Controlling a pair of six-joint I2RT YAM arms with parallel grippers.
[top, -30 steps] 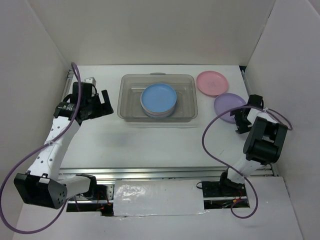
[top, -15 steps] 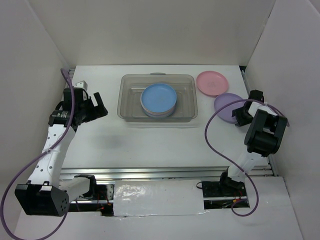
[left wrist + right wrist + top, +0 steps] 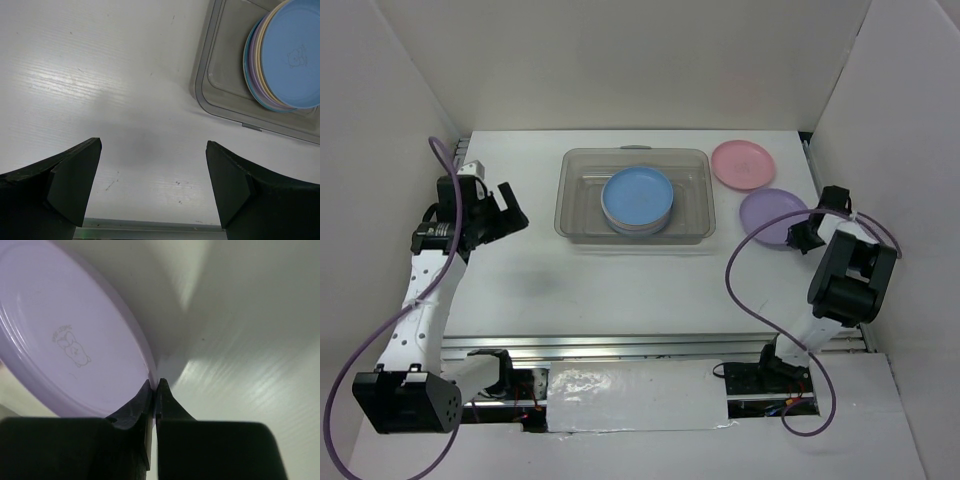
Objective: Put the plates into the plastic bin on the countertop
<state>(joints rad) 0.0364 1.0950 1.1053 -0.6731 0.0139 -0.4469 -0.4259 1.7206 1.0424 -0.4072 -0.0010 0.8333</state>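
The clear plastic bin [image 3: 579, 210] stands at the back middle of the white countertop [image 3: 620, 285], holding a stack of plates with a blue plate [image 3: 637, 197] on top. That stack [image 3: 287, 55] also shows in the left wrist view. A pink plate [image 3: 743, 165] lies right of the bin. Nearer me lies a purple plate [image 3: 770, 214], and my right gripper [image 3: 803, 238] is shut on its near right rim; the plate [image 3: 65, 345] is tilted up in the right wrist view, its rim pinched between the fingertips. My left gripper [image 3: 508, 212] hangs open left of the bin, holding nothing.
White walls close in on both sides and the back. A metal rail [image 3: 640, 347] runs along the near edge, another [image 3: 454, 170] along the left edge. Purple cables loop from both arms.
My right gripper has shut on the purple plate's rim; it stood open a second ago. The left arm drew back leftward, away from the bin, still open.
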